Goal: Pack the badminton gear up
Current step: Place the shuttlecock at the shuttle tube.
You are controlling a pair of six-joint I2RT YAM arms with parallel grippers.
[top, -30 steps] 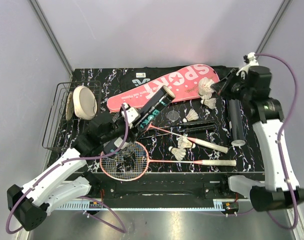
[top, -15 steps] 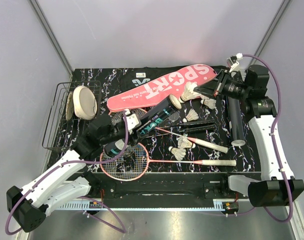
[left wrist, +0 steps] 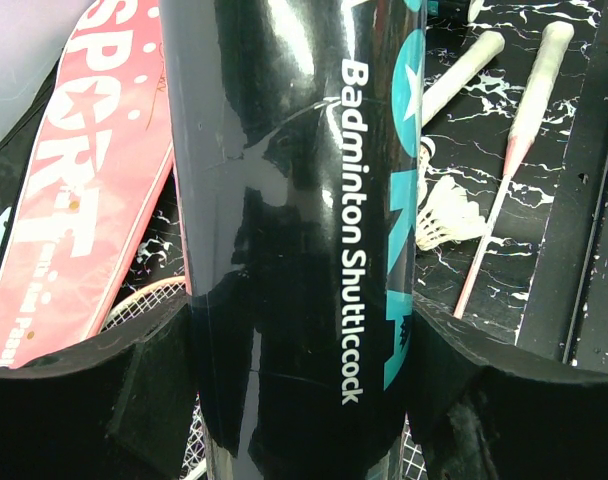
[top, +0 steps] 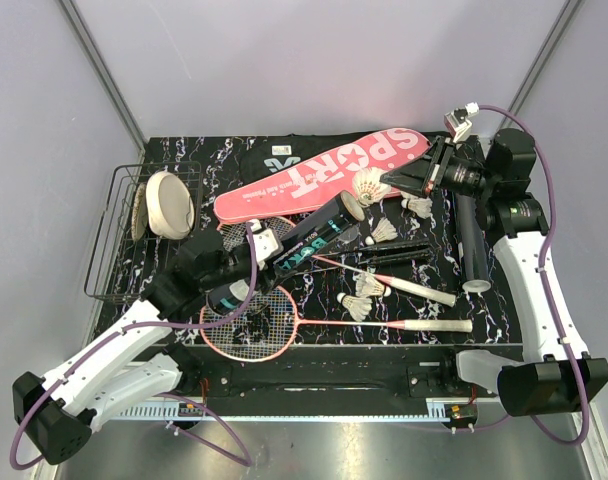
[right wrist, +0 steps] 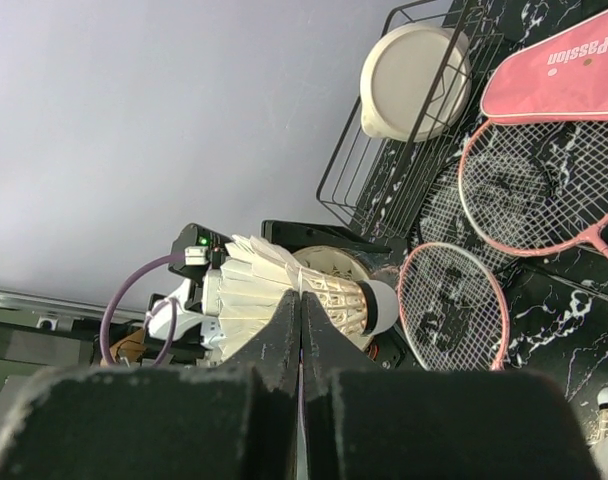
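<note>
My left gripper [top: 276, 256] [left wrist: 299, 390] is shut on the dark tube [top: 319, 232] [left wrist: 284, 200], which is lifted and tilted with its open end up and to the right. A white feather shuttlecock [top: 369, 186] [right wrist: 274, 295] hangs just off that open end, with my right gripper [top: 390, 181] [right wrist: 301, 322] shut on its feathers. The pink "SPORT" case [top: 324, 172] lies on the black bag [top: 272, 156] at the back. Two pink rackets [top: 252, 322] [top: 414, 290] lie at the front. Several loose shuttlecocks [top: 369, 287] are scattered in the middle.
A black wire basket [top: 109, 250] holding a cream disc [top: 170, 203] stands at the left edge. A second dark tube [top: 469, 245] lies along the right side, under my right arm. A black bar [top: 394, 252] lies among the shuttlecocks.
My right gripper has carried the shuttlecock leftward from the back right, up to the tube's mouth. My left gripper has tipped the tube lower and swung its mouth rightward.
</note>
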